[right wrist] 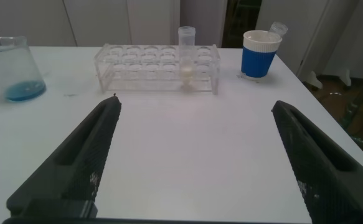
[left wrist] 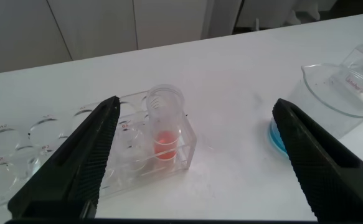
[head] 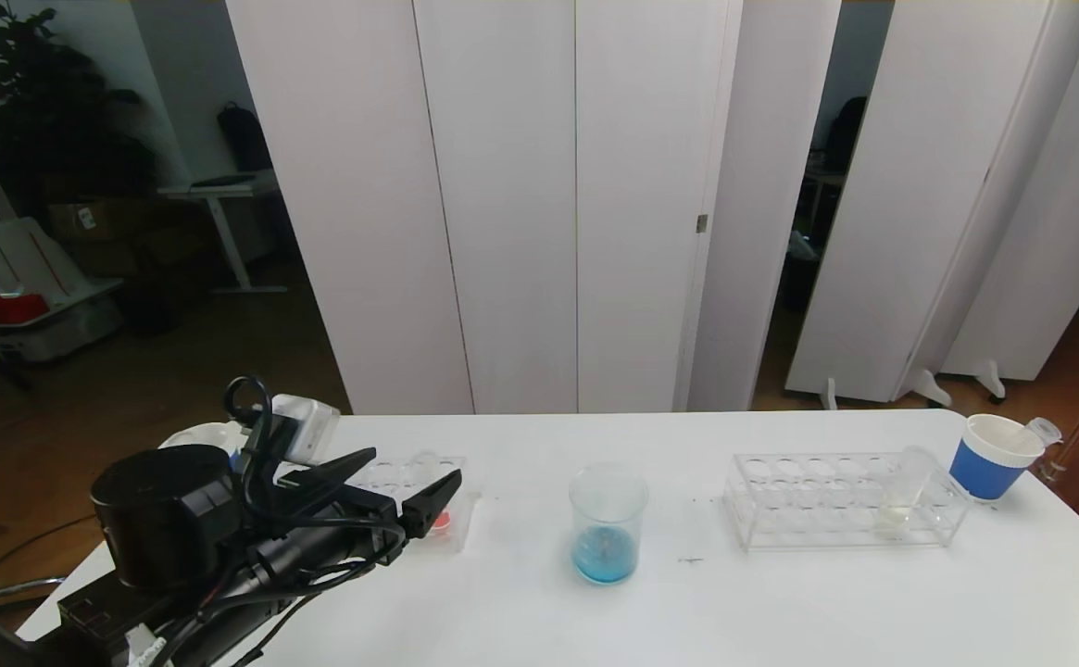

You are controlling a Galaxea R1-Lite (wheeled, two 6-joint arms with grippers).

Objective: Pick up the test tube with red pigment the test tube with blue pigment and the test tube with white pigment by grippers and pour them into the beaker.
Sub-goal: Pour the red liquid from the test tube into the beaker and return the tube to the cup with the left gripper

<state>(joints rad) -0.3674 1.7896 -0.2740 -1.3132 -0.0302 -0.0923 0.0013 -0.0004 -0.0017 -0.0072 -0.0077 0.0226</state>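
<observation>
Makeshift lab: tube racks [head: 843,500], beaker [head: 607,523], white partition screens [head: 539,204].

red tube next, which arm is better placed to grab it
Left. Its open claw already frames the test tube with red pigment standing in the left rack, near the beaker. The right claw, also open, faces the other rack, farther away.

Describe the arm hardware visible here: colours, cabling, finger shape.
Left hand: bulky matte-black housing, looping black cables, small white block on top, two long tapered black fingers with ribbed inner pads. Right hand: only its matching black ribbed fingers show, in its own wrist view.
</observation>
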